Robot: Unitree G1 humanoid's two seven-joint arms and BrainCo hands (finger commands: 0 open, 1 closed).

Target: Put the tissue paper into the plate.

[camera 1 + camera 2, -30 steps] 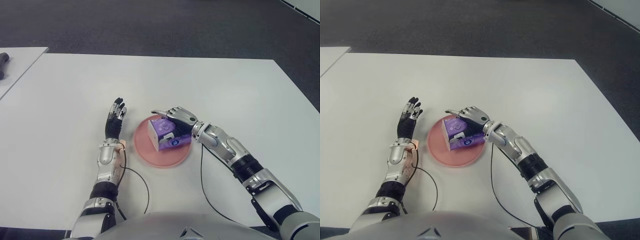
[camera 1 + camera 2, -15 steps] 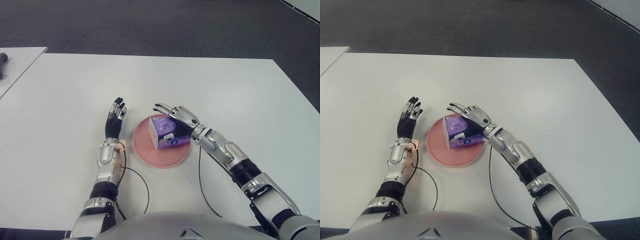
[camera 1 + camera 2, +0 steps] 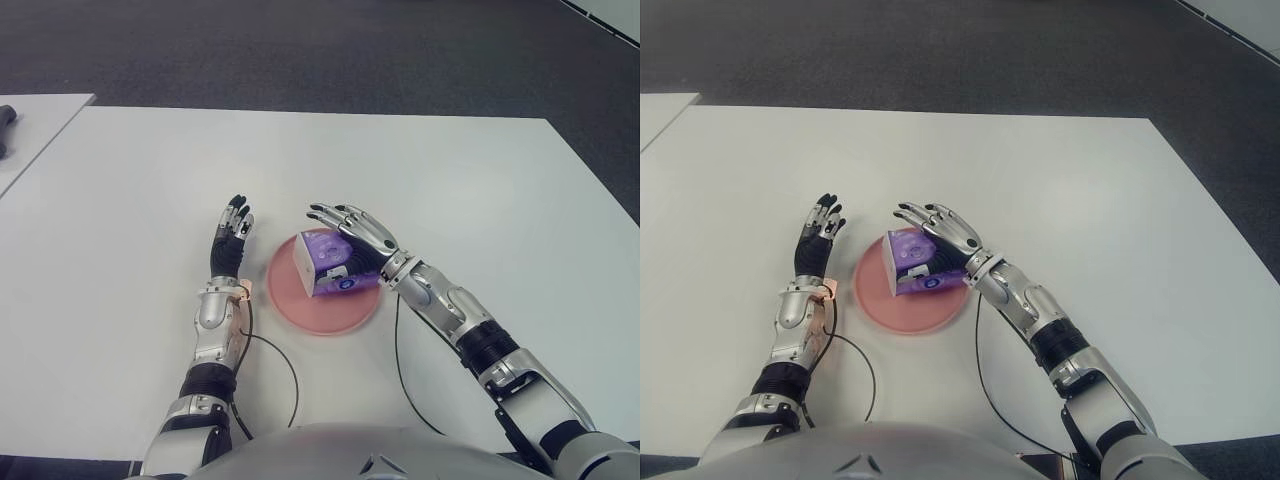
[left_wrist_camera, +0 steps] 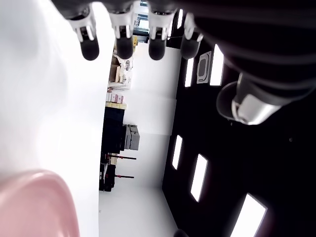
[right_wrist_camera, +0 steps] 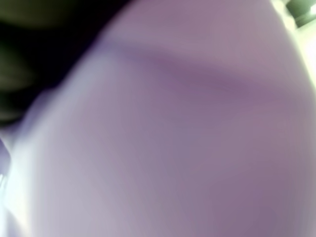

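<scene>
A purple tissue pack (image 3: 330,264) with a white end sits on the pink plate (image 3: 320,311) in the middle of the white table (image 3: 420,170). My right hand (image 3: 352,228) is around the pack, thumb on its near side and fingers over its far side. The right wrist view is filled by the pack's purple wrap (image 5: 187,138), very close. My left hand (image 3: 230,240) shows to the left of the plate with straight fingers, holding nothing; the left wrist view shows its fingertips (image 4: 123,47) and the plate's rim (image 4: 34,202).
A thin black cable (image 3: 283,368) loops over the table between my arms near the front edge. A second white table (image 3: 40,125) with a dark object (image 3: 5,118) on it stands at the far left. Dark carpet (image 3: 320,50) lies beyond.
My right hand has turned a little and is still around the tissue pack, which now rests on the plate. The left hand has not moved.
</scene>
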